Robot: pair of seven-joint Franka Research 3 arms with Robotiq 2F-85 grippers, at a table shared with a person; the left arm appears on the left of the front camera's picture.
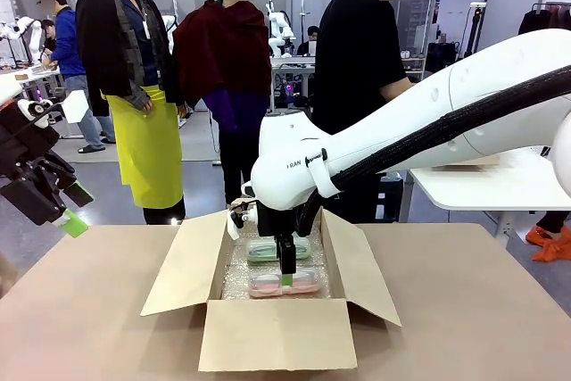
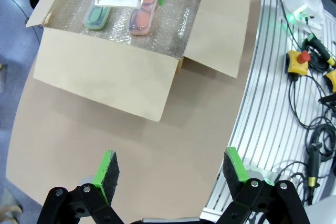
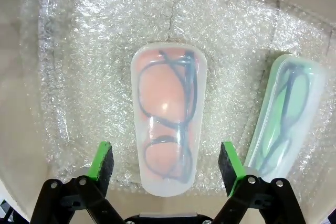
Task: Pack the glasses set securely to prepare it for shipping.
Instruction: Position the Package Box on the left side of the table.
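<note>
An open cardboard box (image 1: 277, 332) stands mid-table, lined with bubble wrap (image 3: 105, 51). The glasses set lies inside it. The pink case (image 1: 268, 285) (image 3: 168, 119) (image 2: 143, 17) is nearer me and the mint-green case (image 1: 268, 250) (image 3: 283, 114) (image 2: 97, 15) lies beside it, farther back. My right gripper (image 1: 285, 279) (image 3: 167, 162) hangs open just over the pink case, its green pads (image 3: 102, 161) on either side of the case's near end, not gripping it. At the far left my left gripper (image 1: 76, 209) (image 2: 170, 174) is raised, open and holding nothing above bare table.
The box's flaps (image 1: 183, 265) stand out on all sides. A person in black (image 1: 357, 42) stands behind the box. A white side table (image 1: 482, 189) is at the right. Past the table edge lie a ribbed metal rail (image 2: 273, 103), a stop button (image 2: 300, 61) and cables.
</note>
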